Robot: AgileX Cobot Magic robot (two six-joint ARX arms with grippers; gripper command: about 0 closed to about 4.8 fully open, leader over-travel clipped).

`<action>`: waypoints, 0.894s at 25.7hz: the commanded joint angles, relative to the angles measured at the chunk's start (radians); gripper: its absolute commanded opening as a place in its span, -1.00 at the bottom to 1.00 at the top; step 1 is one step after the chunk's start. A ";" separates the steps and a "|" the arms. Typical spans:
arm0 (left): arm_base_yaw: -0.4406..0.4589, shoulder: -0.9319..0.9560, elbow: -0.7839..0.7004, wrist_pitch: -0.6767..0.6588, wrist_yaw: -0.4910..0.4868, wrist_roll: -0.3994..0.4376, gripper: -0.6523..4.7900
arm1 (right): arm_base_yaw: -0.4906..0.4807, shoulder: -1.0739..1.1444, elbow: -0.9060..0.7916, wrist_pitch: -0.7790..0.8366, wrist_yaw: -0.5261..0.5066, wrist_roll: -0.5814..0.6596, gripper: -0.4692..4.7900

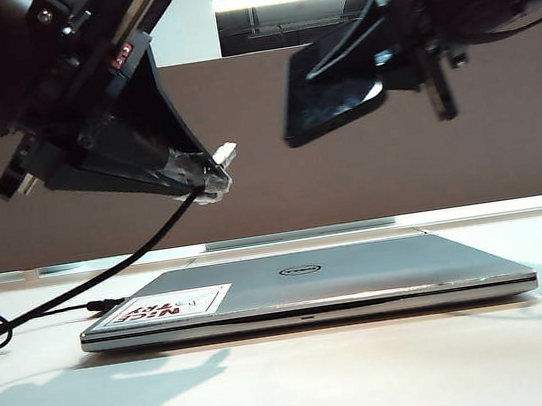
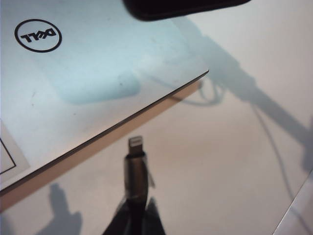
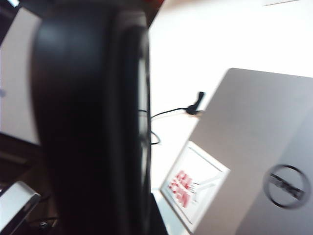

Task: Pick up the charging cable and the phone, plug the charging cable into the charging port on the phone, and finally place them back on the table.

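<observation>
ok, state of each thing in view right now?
left gripper: shut on charging cable, raised left of the phone
charging cable: plug tip free, not inserted
right gripper: shut on phone, raised at right
phone: held in air, tilted
laptop: closed, flat on table
black-plug cord: beside laptop

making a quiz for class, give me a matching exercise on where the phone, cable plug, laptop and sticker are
Things:
1. flat black glossy phone
2. small silver-white plug tip of the black charging cable
3. closed silver Dell laptop
4. white sticker with red letters

Places:
A. lying flat on the white table
B. on the laptop lid
C. in the air, shut in the left gripper
D. in the air, shut in the right gripper

Pairs: 1-D, 2-C, 3-A, 4-B
</observation>
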 commanded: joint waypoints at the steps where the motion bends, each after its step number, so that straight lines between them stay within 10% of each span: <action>1: -0.003 -0.002 -0.001 0.013 0.000 -0.025 -0.78 | 0.048 0.037 0.008 0.158 -0.047 0.060 -0.84; 23: -0.003 0.094 -0.004 0.161 0.002 -0.230 -0.78 | 0.085 0.177 -0.029 0.510 -0.061 0.302 -0.84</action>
